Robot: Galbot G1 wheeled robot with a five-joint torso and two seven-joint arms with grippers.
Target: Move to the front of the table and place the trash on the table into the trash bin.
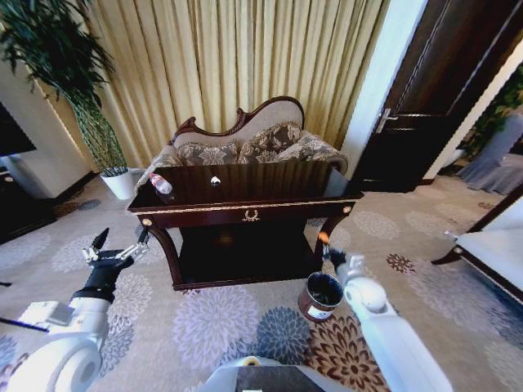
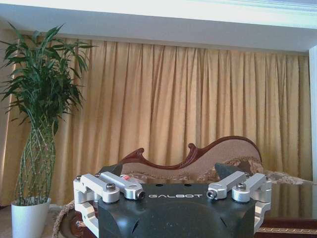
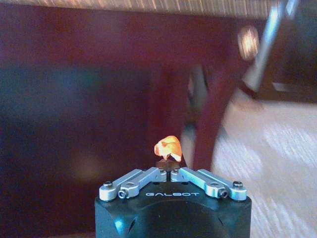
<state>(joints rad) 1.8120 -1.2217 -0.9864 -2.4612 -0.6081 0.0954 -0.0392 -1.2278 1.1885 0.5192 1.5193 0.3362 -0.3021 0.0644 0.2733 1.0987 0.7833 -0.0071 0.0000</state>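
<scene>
The dark-brown table (image 1: 245,211) stands ahead of me. On its top lie a clear bottle with a red label (image 1: 161,184) near the left end and a white paper bit (image 1: 215,180). The round trash bin (image 1: 319,296) sits on the carpet by the table's front right leg. My right gripper (image 1: 326,243) hangs just above the bin's far rim. The right wrist view has that gripper (image 3: 168,164) shut on a small orange piece (image 3: 167,147). My left gripper (image 1: 121,240) is held up left of the table, open and holding nothing, as the left wrist view (image 2: 169,173) confirms.
A patterned sofa (image 1: 245,145) stands behind the table before gold curtains. A tall plant in a white pot (image 1: 119,183) is at the back left, and a dark door (image 1: 433,106) at the right. White furniture (image 1: 494,253) edges in at the right. Floral carpet surrounds the table.
</scene>
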